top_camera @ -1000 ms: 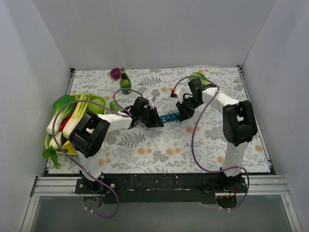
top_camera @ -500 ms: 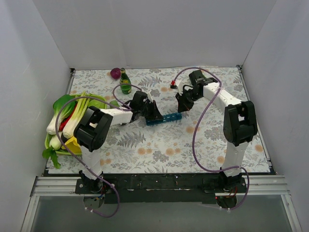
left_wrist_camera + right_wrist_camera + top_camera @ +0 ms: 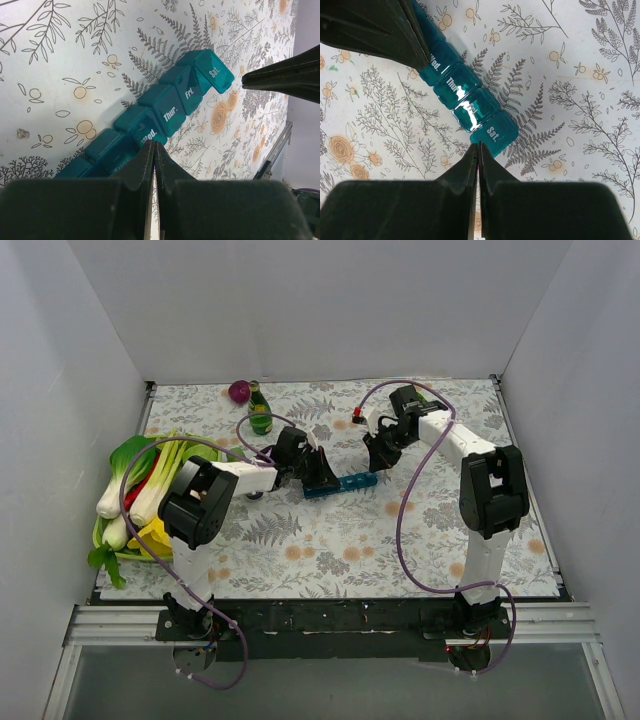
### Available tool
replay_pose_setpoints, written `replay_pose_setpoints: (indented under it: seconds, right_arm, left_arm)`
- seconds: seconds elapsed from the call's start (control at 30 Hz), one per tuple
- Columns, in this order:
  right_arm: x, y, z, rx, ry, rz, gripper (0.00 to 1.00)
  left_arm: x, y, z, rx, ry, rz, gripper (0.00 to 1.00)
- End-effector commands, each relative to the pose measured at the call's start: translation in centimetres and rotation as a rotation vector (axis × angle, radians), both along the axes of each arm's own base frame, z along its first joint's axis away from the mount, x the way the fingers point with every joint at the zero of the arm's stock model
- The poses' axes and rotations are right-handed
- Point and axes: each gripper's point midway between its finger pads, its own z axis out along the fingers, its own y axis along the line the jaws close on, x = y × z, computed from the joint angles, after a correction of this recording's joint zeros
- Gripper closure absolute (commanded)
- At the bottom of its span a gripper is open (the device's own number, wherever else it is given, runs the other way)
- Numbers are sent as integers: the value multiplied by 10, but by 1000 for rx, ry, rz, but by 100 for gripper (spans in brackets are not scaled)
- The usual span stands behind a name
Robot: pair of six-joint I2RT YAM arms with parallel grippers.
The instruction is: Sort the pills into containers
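Observation:
The teal-blue pill box (image 3: 343, 483) lies on the flowered mat in mid-table, with no pills in view. In the left wrist view it (image 3: 170, 107) runs diagonally, with lids marked Wed., Thur., Fri. and Sat. My left gripper (image 3: 318, 472) is shut and empty, its tips (image 3: 154, 145) at the Wed. compartment. My right gripper (image 3: 378, 458) is shut and empty, its tips (image 3: 479, 146) just at the edge of the Sat. compartment (image 3: 495, 134). The Sat. lid looks raised; the other lids in view look shut. The box's left end is hidden under my left gripper.
A green bottle (image 3: 260, 411) and a purple round thing (image 3: 239, 391) stand at the back left. Leeks and greens lie in a green tray (image 3: 148, 490) along the left edge. White walls close in three sides.
My right gripper has moved slightly up and toward the rear at the box's right end. My left gripper has shifted slightly toward the rear at the box. In the last half second little moved.

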Motion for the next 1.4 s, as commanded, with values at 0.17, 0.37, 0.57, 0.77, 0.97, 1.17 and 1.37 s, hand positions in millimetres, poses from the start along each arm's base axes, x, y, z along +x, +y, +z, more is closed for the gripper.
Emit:
replay_pose_setpoints:
  seconds: [0.17,0.37,0.57,0.77,0.97,1.17,1.37]
  right_arm:
    - [13,6,7,21,-32,-10,92]
    - [4,1,-40,-52,62,-26,92]
    - [7,-8,-59,-124,89,-52,93]
    - [11,-1,-28,-61,45,-24,92]
    - [9,13,21,57,-44,38,91]
    - [10,13,20,57,-35,29,91]
    - [3,-7,-33,-79,56,-28,91]
  left_arm:
    - [7,11,-14,54,23,28,100]
    - [6,14,-20,64,47,36,100]
    - [5,15,-25,71,68,43,100]
    - [6,14,-23,67,69,36,100]
    - [13,11,-1,31,31,29,100]
    - [18,9,10,19,16,25,100]
    - [15,9,5,20,32,19,100]
